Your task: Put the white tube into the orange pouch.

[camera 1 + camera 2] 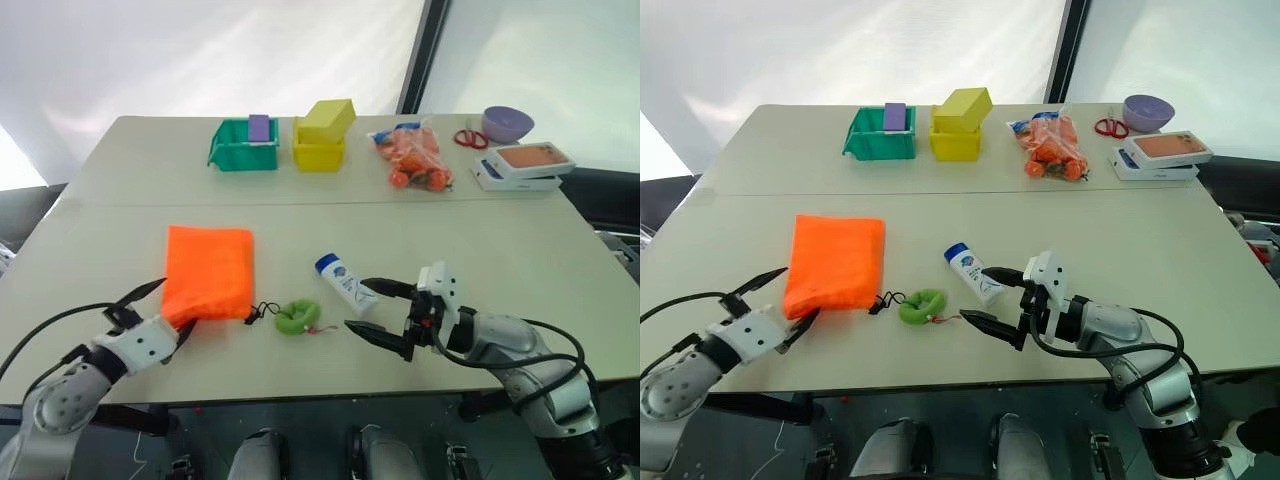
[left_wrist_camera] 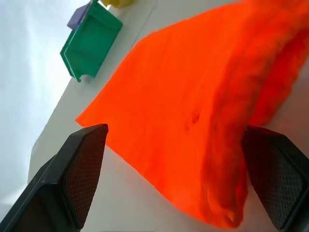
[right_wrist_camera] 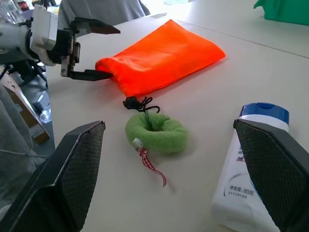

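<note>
Orange fabric marks the orange pouch (image 1: 208,273), which we see lying flat at centre-left of the table (image 1: 520,250). The white tube (image 1: 346,284) lies at centre, beside the lime green ring (image 1: 297,316). The left gripper (image 1: 172,310) is spread at the pouch's near edge; the right gripper (image 1: 378,312), spread, flanks the tube.

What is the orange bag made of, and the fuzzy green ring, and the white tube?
The orange pouch looks like soft matte fabric: it lies flat with wrinkles and a gathered mouth. The green ring looks like fuzzy terry cloth or plush, judging by its nubbly surface. The white tube looks like smooth, slightly glossy plastic with a blue cap and printed text.
</note>
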